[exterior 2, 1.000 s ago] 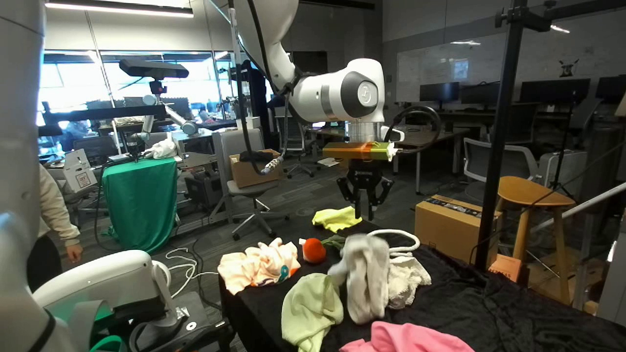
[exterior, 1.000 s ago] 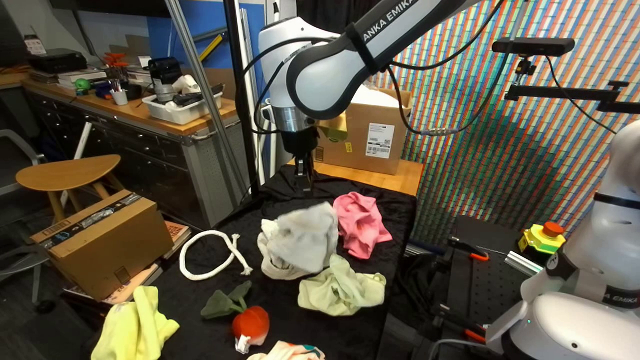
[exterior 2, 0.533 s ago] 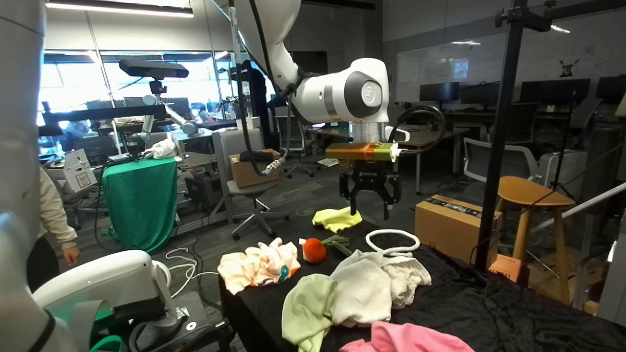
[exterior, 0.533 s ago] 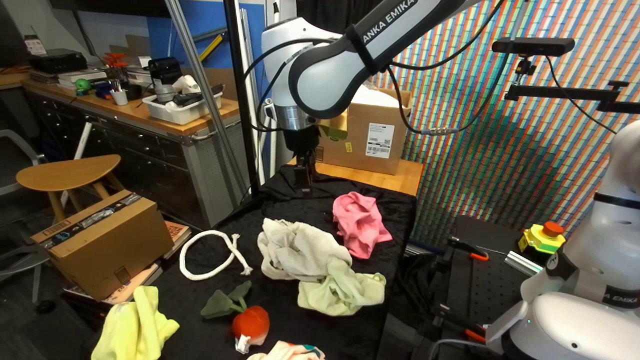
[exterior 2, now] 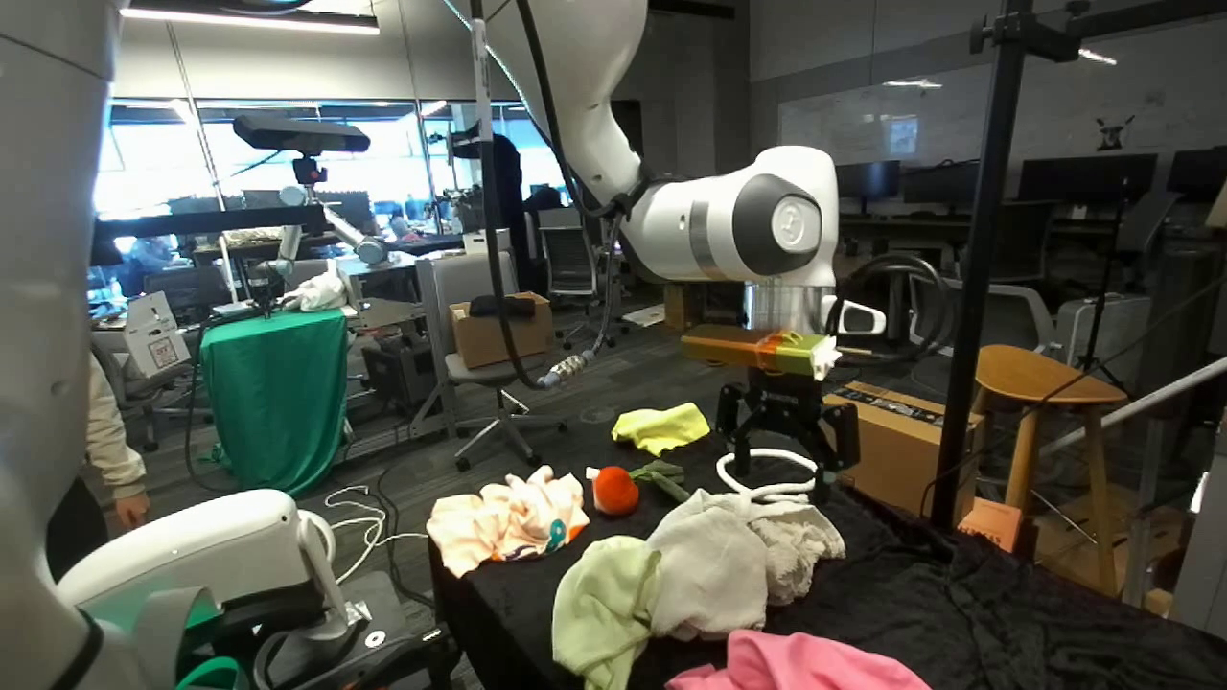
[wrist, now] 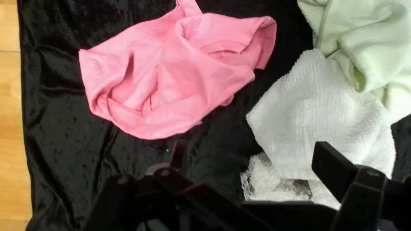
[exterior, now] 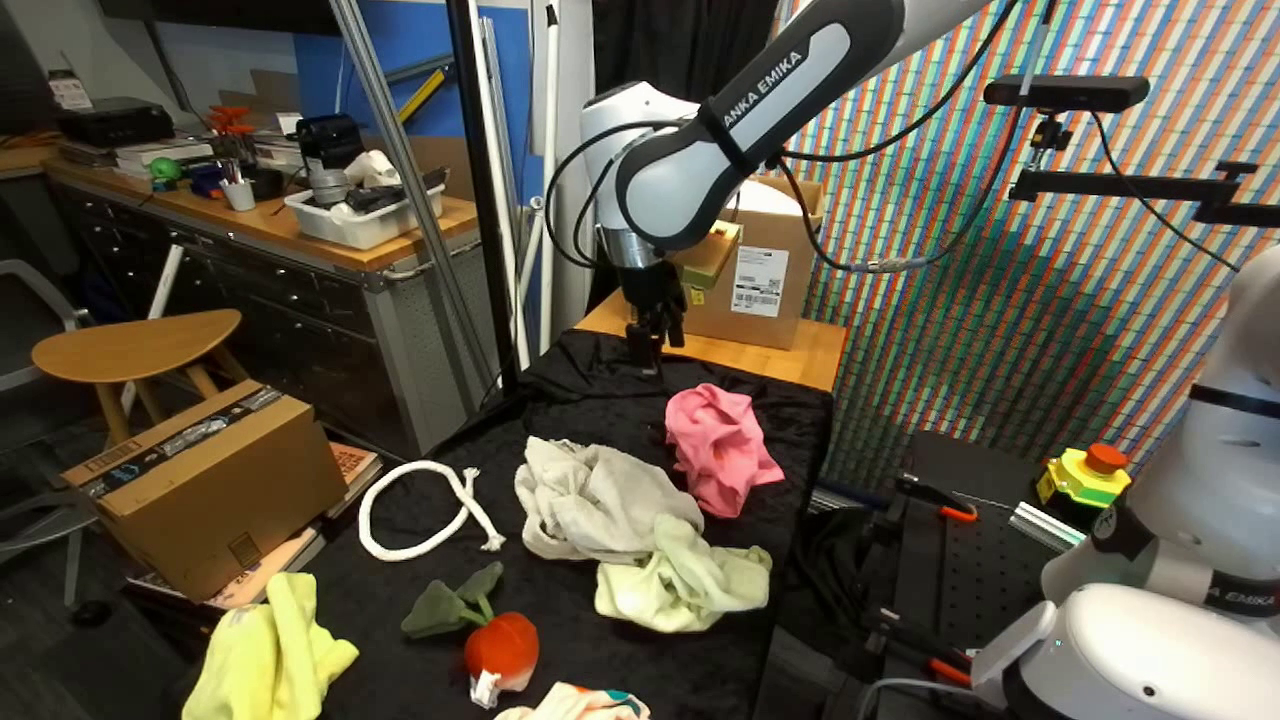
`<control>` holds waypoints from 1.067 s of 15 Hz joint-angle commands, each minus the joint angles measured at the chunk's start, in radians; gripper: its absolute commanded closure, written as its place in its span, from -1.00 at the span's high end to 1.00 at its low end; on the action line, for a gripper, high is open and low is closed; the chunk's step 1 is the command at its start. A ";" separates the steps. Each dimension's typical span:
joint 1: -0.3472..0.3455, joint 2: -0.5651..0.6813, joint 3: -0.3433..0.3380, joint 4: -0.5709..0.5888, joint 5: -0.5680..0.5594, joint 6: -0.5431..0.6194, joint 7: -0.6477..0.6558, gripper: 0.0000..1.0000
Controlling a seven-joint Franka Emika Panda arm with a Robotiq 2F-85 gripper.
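My gripper (exterior 2: pixel 781 479) hangs above the black-covered table with its jaws wide apart and nothing between them. In the wrist view its dark fingers (wrist: pixel 334 170) stand over the gap between a pink cloth (wrist: pixel 173 80) and a crumpled whitish-grey cloth (wrist: pixel 321 122). That grey cloth lies partly over a fluffy white cloth (exterior 2: pixel 796 546) and touches a pale green cloth (exterior 2: pixel 604 604). In an exterior view the gripper (exterior: pixel 648 365) is behind the pink cloth (exterior: pixel 722 455), apart from every cloth. A white rope loop (exterior: pixel 375 510) and a red plush radish with green leaves (exterior: pixel 502 650) lie nearby.
A yellow cloth (exterior: pixel 270 655) and a peach patterned cloth (exterior 2: pixel 508 517) lie towards the table's edges. Beside the table are a cardboard box (exterior: pixel 210 490) and a dark upright pole (exterior 2: pixel 978 268). A large carton (exterior: pixel 720 315) stands behind on a wooden surface.
The grey cloth, blurred in mid-air one second ago, has dropped onto the pile between the green and white cloths. My gripper's jaws have spread, and the arm has moved lower and sideways.
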 commanded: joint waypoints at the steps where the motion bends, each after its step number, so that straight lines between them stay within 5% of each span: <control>1: -0.034 0.030 -0.016 -0.018 0.026 0.015 0.012 1.00; 16: -0.121 0.367 -0.025 0.160 0.056 0.007 -0.108 1.00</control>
